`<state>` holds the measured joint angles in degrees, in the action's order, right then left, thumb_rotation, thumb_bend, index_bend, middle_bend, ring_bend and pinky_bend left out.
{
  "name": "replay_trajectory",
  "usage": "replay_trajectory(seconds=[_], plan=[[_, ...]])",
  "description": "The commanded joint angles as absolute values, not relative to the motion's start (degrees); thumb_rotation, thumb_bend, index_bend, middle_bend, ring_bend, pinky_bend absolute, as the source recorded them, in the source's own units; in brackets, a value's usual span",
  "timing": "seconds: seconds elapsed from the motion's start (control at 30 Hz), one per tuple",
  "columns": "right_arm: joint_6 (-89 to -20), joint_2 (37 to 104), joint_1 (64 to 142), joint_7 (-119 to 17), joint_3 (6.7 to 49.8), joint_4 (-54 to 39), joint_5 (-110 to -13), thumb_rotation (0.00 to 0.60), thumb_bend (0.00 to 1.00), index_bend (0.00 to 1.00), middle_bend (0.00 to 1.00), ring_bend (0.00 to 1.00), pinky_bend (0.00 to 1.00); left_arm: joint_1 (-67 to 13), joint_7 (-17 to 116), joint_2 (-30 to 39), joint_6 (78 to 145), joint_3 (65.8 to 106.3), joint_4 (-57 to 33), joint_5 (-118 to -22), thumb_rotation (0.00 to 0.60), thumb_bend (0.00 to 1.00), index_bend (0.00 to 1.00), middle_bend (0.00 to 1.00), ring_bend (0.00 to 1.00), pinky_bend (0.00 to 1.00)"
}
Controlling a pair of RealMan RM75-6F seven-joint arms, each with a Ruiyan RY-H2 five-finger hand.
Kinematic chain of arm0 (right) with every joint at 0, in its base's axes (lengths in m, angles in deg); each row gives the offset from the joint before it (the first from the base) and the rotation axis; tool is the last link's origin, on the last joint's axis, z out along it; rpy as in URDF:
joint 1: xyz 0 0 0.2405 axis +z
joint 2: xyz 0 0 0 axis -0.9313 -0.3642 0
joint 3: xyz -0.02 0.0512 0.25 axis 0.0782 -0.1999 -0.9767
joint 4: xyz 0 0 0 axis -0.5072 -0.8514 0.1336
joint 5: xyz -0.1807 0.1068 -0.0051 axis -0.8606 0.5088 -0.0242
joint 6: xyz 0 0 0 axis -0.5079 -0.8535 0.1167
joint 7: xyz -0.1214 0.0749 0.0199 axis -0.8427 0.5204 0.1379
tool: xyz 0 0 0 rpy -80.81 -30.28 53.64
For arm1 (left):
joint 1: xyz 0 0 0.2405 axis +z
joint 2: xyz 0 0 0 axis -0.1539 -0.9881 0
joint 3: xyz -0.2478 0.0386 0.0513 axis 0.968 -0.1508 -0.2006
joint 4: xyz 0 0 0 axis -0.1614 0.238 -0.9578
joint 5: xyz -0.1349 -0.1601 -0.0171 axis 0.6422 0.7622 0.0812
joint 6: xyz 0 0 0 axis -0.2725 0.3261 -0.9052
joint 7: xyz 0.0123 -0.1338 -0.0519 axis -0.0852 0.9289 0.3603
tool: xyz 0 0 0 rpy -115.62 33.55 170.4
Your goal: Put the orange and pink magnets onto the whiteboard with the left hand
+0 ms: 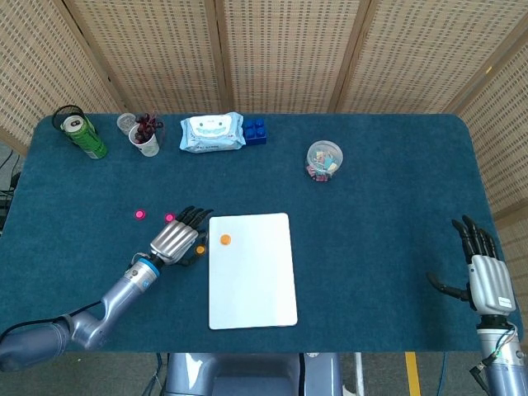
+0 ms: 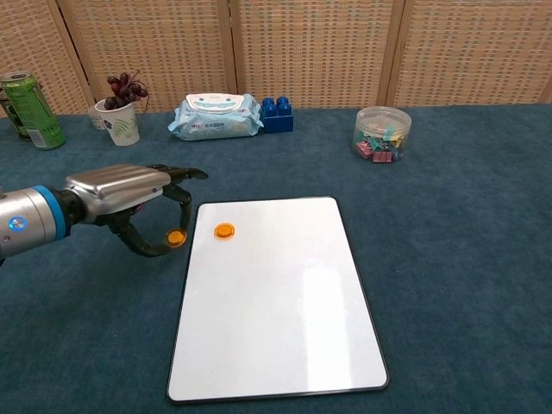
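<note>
— Orange first, from the head view: one orange magnet point(image 1: 225, 239) sits on the whiteboard point(image 1: 252, 280) near its far left corner. A second orange magnet point(image 1: 200, 249) is pinched in the left robot hand point(image 1: 177, 240), just off the board's left edge.

— And the pink ones?

— Two pink magnets point(image 1: 139, 215) lie on the blue tabletop point(image 1: 371, 214), toward its left edge; the nearer one point(image 1: 169, 219) is just beside the left robot hand's fingertips. The right robot hand point(image 1: 483, 268) hangs at the tabletop's near right corner, fingers spread, holding nothing.

— Chest view?

— The left robot hand point(image 2: 129, 194) holds the second orange magnet point(image 2: 176, 237) between thumb and a finger, just beside the whiteboard point(image 2: 276, 310). The first magnet point(image 2: 224, 230) rests on the board. A green can point(image 2: 26, 110) stands at the far left corner.
</note>
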<state>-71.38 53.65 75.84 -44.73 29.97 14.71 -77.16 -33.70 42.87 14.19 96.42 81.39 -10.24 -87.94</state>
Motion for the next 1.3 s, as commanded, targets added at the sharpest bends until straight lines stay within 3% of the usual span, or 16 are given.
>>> replay_trajectory(seconds=[0.03,0.47,0.5,0.63,0.73,0.87,1.0,1.3], plan=[[-71.33,53.61,75.83,-44.59,29.99,14.67,-77.18,0.6,0.26,0.0,0.0,0.0,0.0,-35.04,41.34,15.95,94.28,82.13,-10.38,-86.45,0.6,0.32,0.53,0.0,0.0,0.0],[-71.06,53.45,75.88,-44.16,30.02,14.65,-77.18,0.6,0.26,0.0,0.0,0.0,0.0,-35.94,39.43,17.88,94.33,82.91,-11.31,-85.27,0.6,0.3,0.52,0.0,0.0,0.0],[-71.07,53.45,75.88,-44.2,30.02,14.67,-77.17,0.6,0.26,0.0,0.0,0.0,0.0,-36.06,39.33,17.95,94.12,82.95,-11.41,-85.1,0.6,0.29,0.47,0.0,0.0,0.0],[-71.07,53.44,75.87,-44.27,30.02,14.75,-77.11,0.6,0.26,0.0,0.0,0.0,0.0,-36.48,39.0,17.99,92.96,83.23,-12.35,-83.81,0.6,0.21,0.08,0.0,0.0,0.0],[-71.11,53.44,75.84,-44.29,30.01,14.77,-77.09,0.6,0.26,0.0,0.0,0.0,0.0,-36.7,38.6,17.9,93.08,83.46,-12.89,-83.57,0.6,0.2,0.02,0.0,0.0,0.0],[-71.06,53.44,75.85,-44.24,29.99,14.78,-77.03,0.6,0.26,0.0,0.0,0.0,0.0,-36.67,38.54,16.9,93.49,83.8,-13.68,-83.21,0.6,0.21,0.02,0.0,0.0,0.0],[-71.1,53.42,75.82,-44.16,30.02,14.77,-77.09,0.6,0.26,0.0,0.0,0.0,0.0,-35.83,38.27,14.93,95.27,84.47,-13.38,-82.38,0.6,0.28,0.1,0.0,0.0,0.0],[-71.04,53.39,75.87,-44.58,30.13,14.89,-77.22,0.6,0.26,0.0,0.0,0.0,0.0,-32.7,44.13,11.68,96.58,85.13,-4.38,-80.03,0.6,0.37,0.24,0.0,0.0,0.0]])
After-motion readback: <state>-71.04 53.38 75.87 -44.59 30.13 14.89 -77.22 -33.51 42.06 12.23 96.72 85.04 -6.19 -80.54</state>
